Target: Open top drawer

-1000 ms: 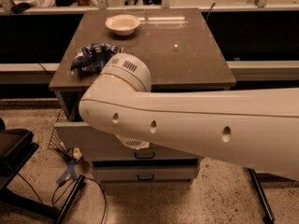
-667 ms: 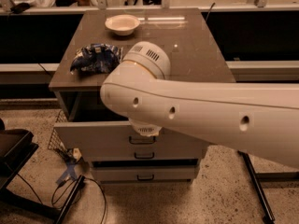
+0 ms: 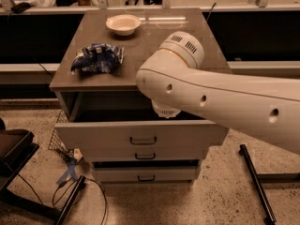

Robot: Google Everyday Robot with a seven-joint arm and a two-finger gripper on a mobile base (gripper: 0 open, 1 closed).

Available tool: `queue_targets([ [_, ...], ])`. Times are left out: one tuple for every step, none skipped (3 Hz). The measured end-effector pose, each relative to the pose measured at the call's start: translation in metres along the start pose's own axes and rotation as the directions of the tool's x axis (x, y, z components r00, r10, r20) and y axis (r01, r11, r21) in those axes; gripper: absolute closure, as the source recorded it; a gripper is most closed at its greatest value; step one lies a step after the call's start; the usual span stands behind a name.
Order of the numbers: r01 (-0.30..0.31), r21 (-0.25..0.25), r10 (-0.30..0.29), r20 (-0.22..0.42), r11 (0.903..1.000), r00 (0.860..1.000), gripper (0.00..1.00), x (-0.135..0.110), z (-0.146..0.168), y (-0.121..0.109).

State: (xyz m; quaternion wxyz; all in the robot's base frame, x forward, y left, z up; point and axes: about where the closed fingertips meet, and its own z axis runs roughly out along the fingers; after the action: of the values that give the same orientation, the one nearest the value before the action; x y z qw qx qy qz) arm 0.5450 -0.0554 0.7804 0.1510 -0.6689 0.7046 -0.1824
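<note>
Seemingly top drawer (image 3: 140,134) already stands pulled out under the cabinet top (image 3: 140,55), its front proud of the two lower drawers (image 3: 145,174). Gripper (image 3: 165,110) tucked beneath the arm (image 3: 225,102), over the drawer opening; grip state cannot tell. Any further pull: straight out, level, no twist. Drawer inside dark, mostly hidden by arm

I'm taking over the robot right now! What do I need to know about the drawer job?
The gripper is in sight, poking out just below the white arm that crosses above the drawers.
The top drawer is pulled well out, with a dark gap behind its front panel.
Done: the drawer looks open.
Left: probably just backing the arm away.
A bowl and a blue bag sit on the cabinet top.
</note>
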Motion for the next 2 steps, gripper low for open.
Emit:
queue_targets([
  [-0.002, 0.001, 0.002, 0.001, 1.0000, 1.000, 1.00, 0.001, 0.003, -0.002],
  [-0.022, 0.010, 0.022, 0.012, 0.9997, 1.000, 1.00, 0.011, 0.031, -0.021],
])
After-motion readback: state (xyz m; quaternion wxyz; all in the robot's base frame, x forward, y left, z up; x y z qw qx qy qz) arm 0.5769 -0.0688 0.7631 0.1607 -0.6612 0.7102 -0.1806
